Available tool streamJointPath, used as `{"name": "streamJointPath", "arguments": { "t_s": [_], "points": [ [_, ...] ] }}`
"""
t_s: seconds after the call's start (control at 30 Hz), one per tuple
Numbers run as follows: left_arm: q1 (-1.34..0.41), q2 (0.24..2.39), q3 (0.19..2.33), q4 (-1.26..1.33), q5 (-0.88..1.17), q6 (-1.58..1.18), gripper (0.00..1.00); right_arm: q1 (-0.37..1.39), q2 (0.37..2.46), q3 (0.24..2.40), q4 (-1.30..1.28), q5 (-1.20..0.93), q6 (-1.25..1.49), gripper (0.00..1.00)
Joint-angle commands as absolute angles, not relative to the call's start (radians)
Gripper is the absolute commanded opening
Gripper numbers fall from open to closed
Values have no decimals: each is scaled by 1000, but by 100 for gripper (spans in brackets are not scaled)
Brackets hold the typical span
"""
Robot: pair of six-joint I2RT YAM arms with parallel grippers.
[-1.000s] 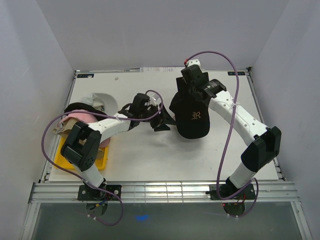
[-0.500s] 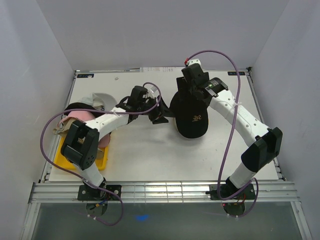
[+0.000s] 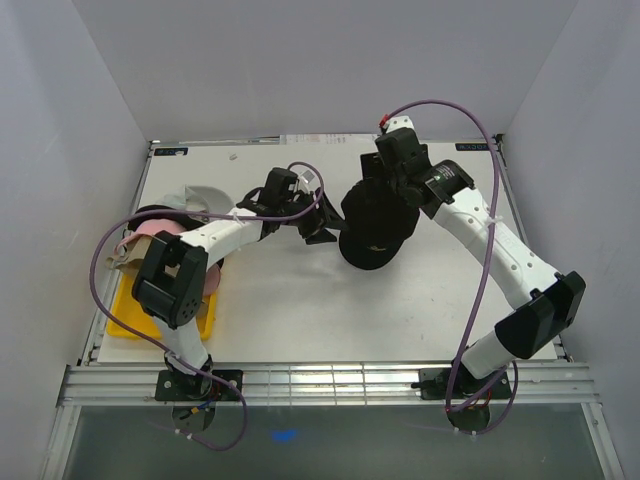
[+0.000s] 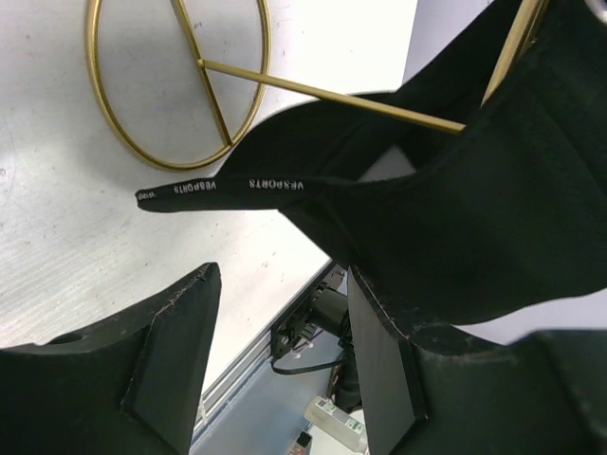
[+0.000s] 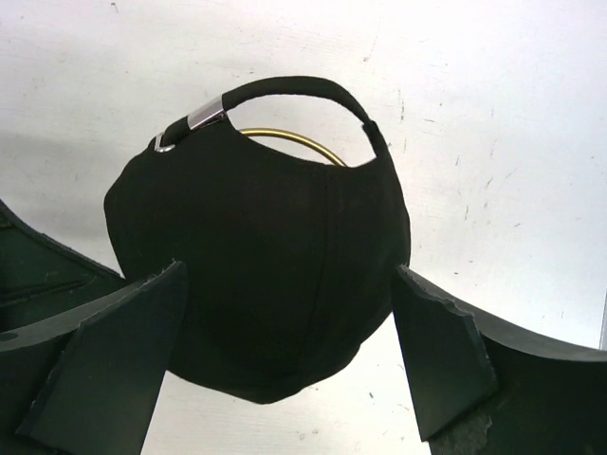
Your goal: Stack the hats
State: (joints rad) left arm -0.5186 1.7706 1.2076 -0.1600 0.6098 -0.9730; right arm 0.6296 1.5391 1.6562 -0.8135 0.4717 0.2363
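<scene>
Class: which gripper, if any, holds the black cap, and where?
Neither, apparently. The cap sits on the gold stand; right gripper straddles its crown, left gripper beside it, jaws open.

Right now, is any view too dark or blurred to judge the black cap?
Top external: evenly lit, but the black cap is dark, its brim still visible. Left wrist: sharp, the strap lettering reads clearly. Right wrist: sharp, the metal buckle glints.

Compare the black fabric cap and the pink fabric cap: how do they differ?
The black cap sits alone over a gold wire stand; the pink cap lies among other caps at the left. The open right gripper is at the black cap, not the pink cap. Both are fabric caps.
</scene>
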Motion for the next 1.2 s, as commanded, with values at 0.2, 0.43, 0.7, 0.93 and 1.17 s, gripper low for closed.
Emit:
{"name": "streamJointPath", "arguments": {
  "t_s": [0.2, 0.43, 0.7, 0.93, 1.17],
  "points": [
    [-509, 1786, 1276, -167, 606, -962, 66, 627, 1479, 1597, -788, 465, 253, 92],
    [-506, 1726, 1262, -216, 577, -925, 67, 627, 1491, 1643, -795, 456, 236, 92],
    [-503, 1603, 1266, -327, 515, -851, 69, 615, 1514, 1723, -813, 426, 221, 93],
    [-503, 1499, 1275, -434, 459, -795, 69, 595, 1502, 1776, -827, 368, 207, 93],
    [-503, 1203, 1278, -757, 117, -744, 65, 572, 1428, 1858, -836, 183, 196, 95]
  ]
}}
